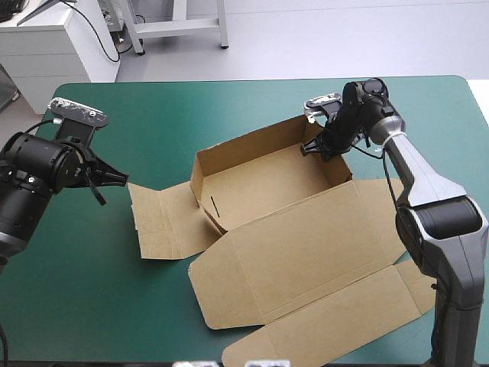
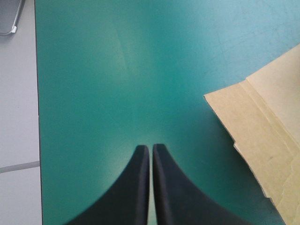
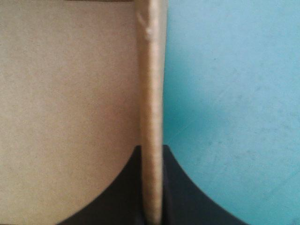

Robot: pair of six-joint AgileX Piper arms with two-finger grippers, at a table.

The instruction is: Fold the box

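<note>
Right pincer point(image 3: 152, 154) clamps the box point(image 1: 260, 191) wall.

Teal-green bench point(image 1: 160, 107), rounded far corners, brown box point(image 1: 298, 245) lying across its middle and right, far walls raised, lid and side flaps flat on the cover, lid near the front edge.

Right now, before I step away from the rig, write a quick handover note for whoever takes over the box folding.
Left hand: shut, empty, over the teal-green cover beside the box's left flap.
Right hand: shut on the box, pinching its right wall near the middle.
Done: far, left and right walls stand up.
Left: the left flap and the lid lie flat; the flap probably gets tucked next.
</note>
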